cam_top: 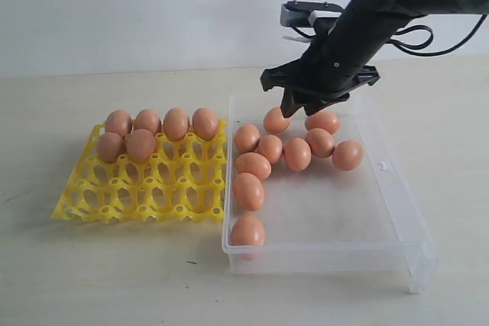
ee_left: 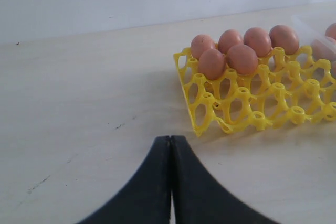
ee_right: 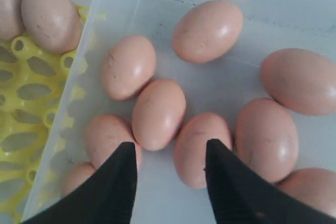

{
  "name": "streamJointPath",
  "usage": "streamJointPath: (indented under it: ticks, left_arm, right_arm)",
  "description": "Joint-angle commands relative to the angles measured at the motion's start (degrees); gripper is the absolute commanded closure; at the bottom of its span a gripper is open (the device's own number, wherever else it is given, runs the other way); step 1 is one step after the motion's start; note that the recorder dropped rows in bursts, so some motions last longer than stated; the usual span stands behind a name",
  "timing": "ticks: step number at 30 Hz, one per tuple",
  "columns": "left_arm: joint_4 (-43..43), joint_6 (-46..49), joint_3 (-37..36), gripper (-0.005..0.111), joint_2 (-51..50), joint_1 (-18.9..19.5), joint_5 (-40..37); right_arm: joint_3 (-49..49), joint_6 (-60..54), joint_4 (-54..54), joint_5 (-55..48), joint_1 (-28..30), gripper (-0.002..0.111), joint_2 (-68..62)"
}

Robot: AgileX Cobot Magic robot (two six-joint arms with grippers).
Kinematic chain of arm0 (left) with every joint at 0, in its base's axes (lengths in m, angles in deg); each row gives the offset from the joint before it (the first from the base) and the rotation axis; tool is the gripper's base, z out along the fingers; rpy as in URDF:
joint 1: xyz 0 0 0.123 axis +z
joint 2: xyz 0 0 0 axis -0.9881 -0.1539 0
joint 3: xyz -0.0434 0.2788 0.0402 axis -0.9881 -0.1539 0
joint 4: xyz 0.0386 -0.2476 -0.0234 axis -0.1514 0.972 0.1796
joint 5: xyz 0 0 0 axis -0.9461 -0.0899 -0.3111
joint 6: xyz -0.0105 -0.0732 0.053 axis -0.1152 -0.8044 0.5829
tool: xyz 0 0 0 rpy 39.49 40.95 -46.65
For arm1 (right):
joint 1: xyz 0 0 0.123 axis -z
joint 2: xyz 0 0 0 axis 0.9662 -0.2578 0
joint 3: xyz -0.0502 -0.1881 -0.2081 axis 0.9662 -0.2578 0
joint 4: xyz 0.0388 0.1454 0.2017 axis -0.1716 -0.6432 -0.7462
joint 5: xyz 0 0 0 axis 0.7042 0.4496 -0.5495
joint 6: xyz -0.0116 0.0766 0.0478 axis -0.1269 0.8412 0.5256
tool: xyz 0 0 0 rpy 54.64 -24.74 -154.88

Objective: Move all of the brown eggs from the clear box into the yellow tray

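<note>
A pale, matte table (cam_top: 114, 272) fills the scene, with a plain white wall (cam_top: 153, 13) behind it. A clear box (cam_top: 344, 215) sits on the table. A yellow tray (cam_top: 153, 196) lies just beside the box's left wall.

Ten brown eggs (cam_top: 297, 153) lie loose in the box, most of them clustered at its far end and three trailing along its left wall. Six more sit in the tray cells farthest from the camera.

Only the exterior view shows the box whole, with a dark arm hanging over its far end. The right wrist view shows the right gripper (ee_right: 169, 148) above the box's eggs. Its jaws are apart and hold nothing, though the tips may be touching an egg. Only the left wrist view shows the left gripper (ee_left: 170, 140). Its fingers are pressed together over bare table, on the tray's side away from the box.
</note>
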Motion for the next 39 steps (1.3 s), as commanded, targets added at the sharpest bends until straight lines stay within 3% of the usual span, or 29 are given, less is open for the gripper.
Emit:
streamJointPath:
  ticks: [1,28,34,39]
  left_arm:
    - [-0.1,0.0,0.2,0.107,0.3,-0.2,0.4]
    - [-0.1,0.0,0.2,0.107,0.3,-0.2,0.4]
    - [-0.1,0.0,0.2,0.107,0.3,-0.2,0.4]
    - [-0.1,0.0,0.2,0.107,0.3,-0.2,0.4]
  right_arm:
    - [5.7,0.1,-1.8,-2.1,0.3,0.062,-4.7]
    - [5.8,-0.8,1.4,-6.6,0.6,0.062,-14.4]
    - [5.8,-1.0,1.4,-7.0,0.6,0.051,-14.1]
    - [5.8,-1.1,1.5,-6.7,0.6,0.05,-11.7]
